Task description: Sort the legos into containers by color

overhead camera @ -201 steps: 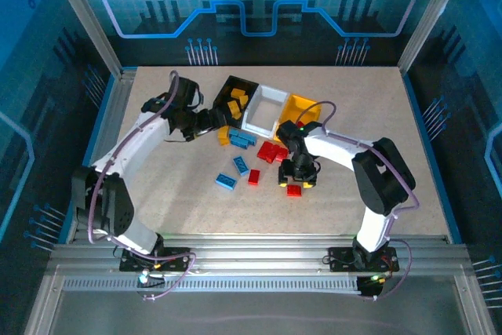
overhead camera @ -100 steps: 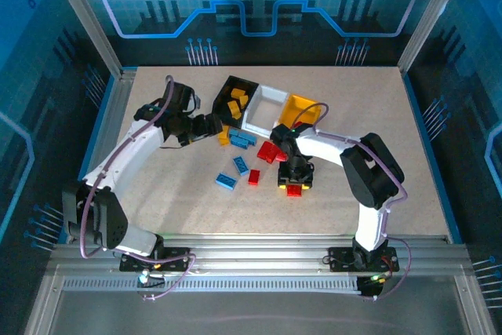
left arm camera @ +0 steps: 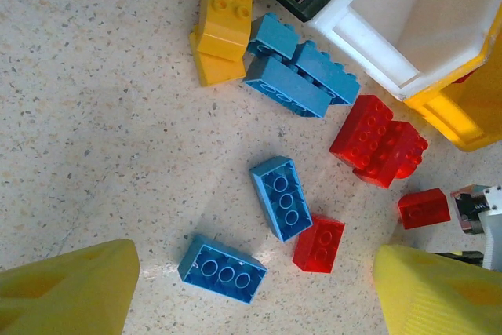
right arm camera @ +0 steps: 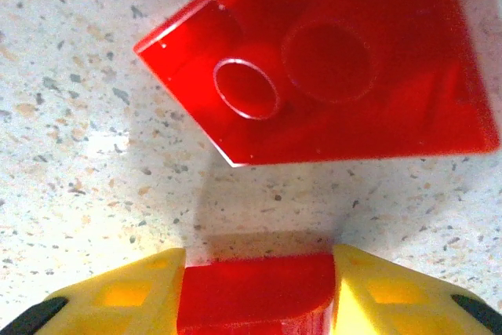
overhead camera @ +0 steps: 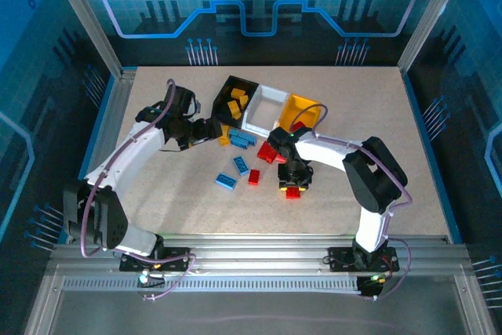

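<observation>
One red lego [right arm camera: 259,296] pinched in right claw [right arm camera: 257,268]; left claw [left arm camera: 255,272] wide near legos [left arm camera: 280,198]; open tabletop [overhead camera: 369,115] around.

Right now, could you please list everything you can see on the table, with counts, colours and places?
black bin, white bin, yellow bin: 3, in a row, far centre.
yellow-orange bricks: several in the black bin, 2 loose beside it.
blue bricks: 5, three clustered by the bins, two nearer.
red bricks: at least 4, loose, right of the blue bricks.
left end effector: 1, yellow fingers, open, empty.
right end effector: 1, yellow fingers, closed on one red brick.
</observation>
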You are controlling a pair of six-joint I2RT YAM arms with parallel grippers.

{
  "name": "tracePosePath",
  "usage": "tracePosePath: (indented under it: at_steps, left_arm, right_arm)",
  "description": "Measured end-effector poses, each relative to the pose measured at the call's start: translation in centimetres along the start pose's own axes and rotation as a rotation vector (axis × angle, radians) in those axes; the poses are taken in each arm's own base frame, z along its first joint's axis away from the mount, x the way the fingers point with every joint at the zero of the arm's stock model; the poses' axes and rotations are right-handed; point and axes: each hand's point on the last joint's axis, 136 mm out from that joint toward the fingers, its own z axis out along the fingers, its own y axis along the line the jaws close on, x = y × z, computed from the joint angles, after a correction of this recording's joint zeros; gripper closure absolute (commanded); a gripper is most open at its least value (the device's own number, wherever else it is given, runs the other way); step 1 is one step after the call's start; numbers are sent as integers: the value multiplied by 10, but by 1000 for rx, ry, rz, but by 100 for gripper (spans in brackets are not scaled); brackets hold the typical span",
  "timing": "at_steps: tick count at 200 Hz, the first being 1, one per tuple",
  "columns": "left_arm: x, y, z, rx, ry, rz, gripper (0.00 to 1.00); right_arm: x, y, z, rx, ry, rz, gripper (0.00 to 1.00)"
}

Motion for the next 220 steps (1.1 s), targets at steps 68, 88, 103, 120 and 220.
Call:
tracePosePath:
  at_steps: [68,88,103,120,220]
  left_arm:
    - [21,13,12,-26,54,-9,19]
    - [35,15,19,-37,91,3,19]
    - [46,14,23,-43,118,18,19]
    - [55,11,25,-45,140,35,18]
    - [86,10,29,-83,222,78,16]
  right_arm:
    - [-34,16,-66,-121,-128,2,57]
    - [-65,16,-96,-176,-203,24,56]
    - [-90,12,-119,-209,-256,47,56]
    - [-120,5,-134,-232,-304,74,56]
    - [-225,-6,-112,-208,-325,94,37]
